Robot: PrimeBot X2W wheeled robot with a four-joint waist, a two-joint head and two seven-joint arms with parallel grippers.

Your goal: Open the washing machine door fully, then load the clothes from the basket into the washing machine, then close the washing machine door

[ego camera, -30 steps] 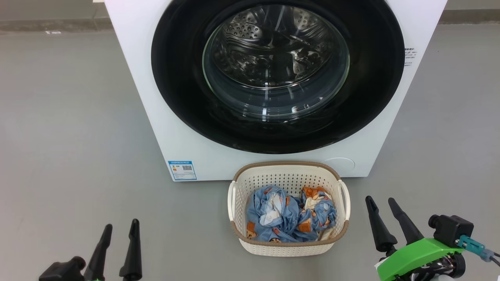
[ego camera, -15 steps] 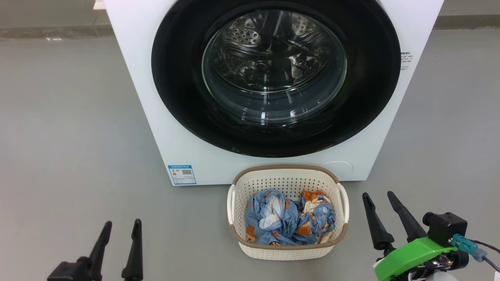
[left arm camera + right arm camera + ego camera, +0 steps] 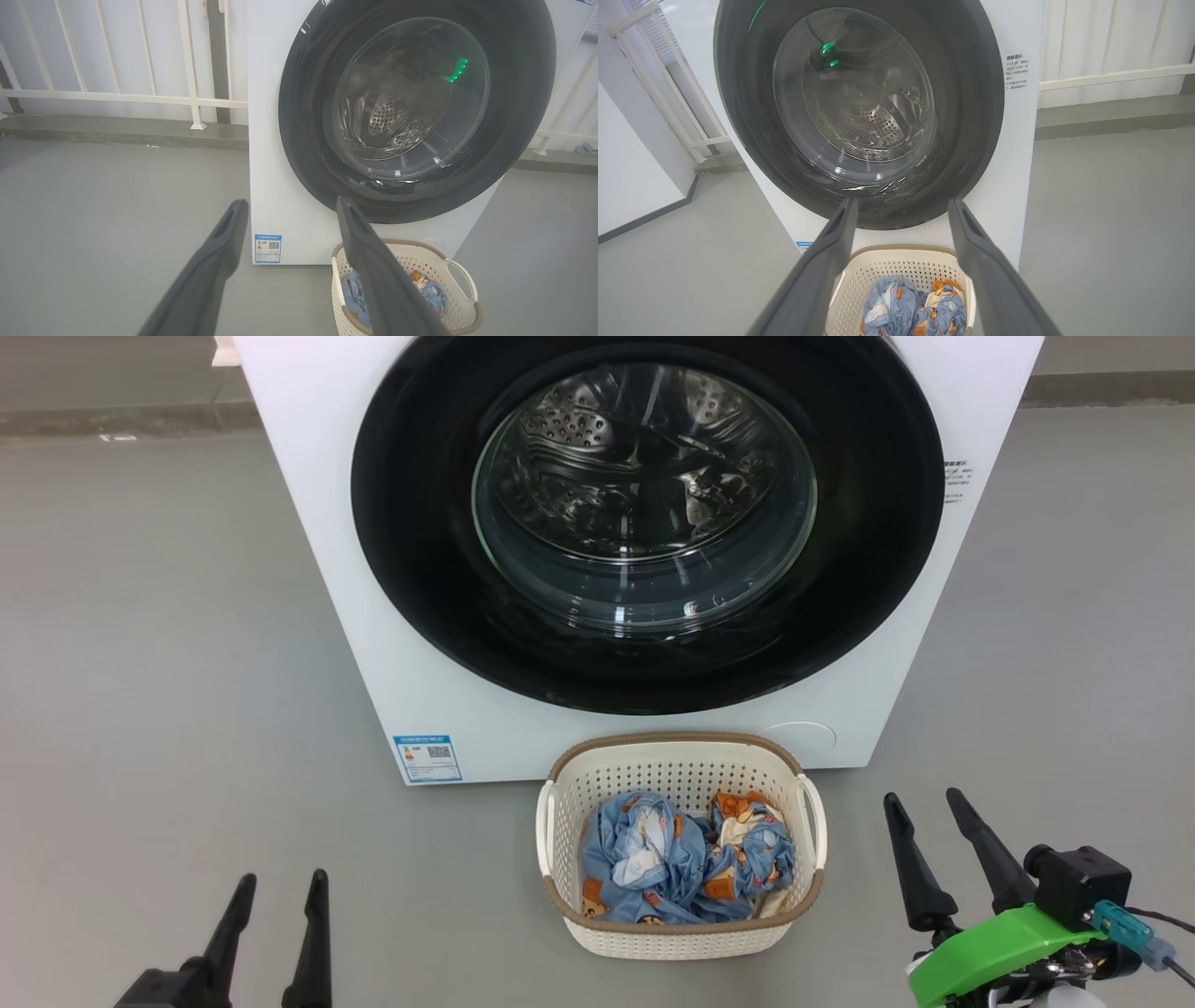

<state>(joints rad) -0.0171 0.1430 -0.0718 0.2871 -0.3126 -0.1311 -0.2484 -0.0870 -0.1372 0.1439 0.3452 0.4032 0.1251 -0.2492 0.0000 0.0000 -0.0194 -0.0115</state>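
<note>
Black-rimmed washing machine door [image 3: 420, 523] stood shut | clothes [image 3: 681, 863] lay in the basket [image 3: 677, 743], on the floor [image 3: 187, 663] just before the washing machine [image 3: 308, 476] | left claw [image 3: 283, 877] and right claw [image 3: 921, 795] gaped wide, empty | risk: a claw might slip off the glossy door.

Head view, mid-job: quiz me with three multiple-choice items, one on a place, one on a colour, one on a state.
1. Where does the basket stand?
A. on the floor in front of the washing machine
B. on top of it
C. inside the drum

2. On the washing machine door, what colour is the wide rim?
A. red
B. black
C. yellow

3. How is that door?
A. swung wide open
B. closed against the front
C. taken off

Answers: 1 A, it sits on the floor just below the door. 2 B, the rim is glossy black around clear glass. 3 B, the rim lies flush on the white front, and the clothes lie in the basket.
</note>
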